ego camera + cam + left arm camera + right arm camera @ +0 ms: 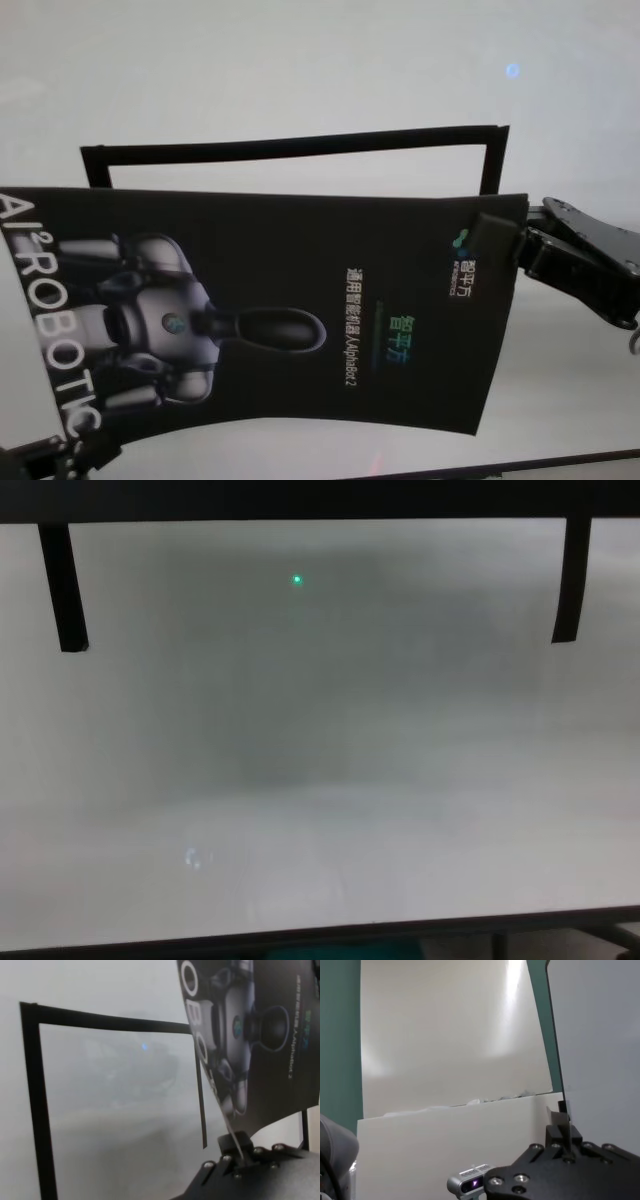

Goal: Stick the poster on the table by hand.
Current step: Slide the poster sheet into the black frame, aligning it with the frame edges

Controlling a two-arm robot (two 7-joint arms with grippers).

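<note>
Head camera looked down over the poster (280,310) and tape frame (300,145). Chest camera sat lower, facing the table (320,780) close. Left wrist camera shared poster and frame; right wrist camera faced the poster's white back.

Pale cream wall panels (450,1060) with soft light patches; teal-green wall strip (340,1035) beside them, torn panel edge
</note>
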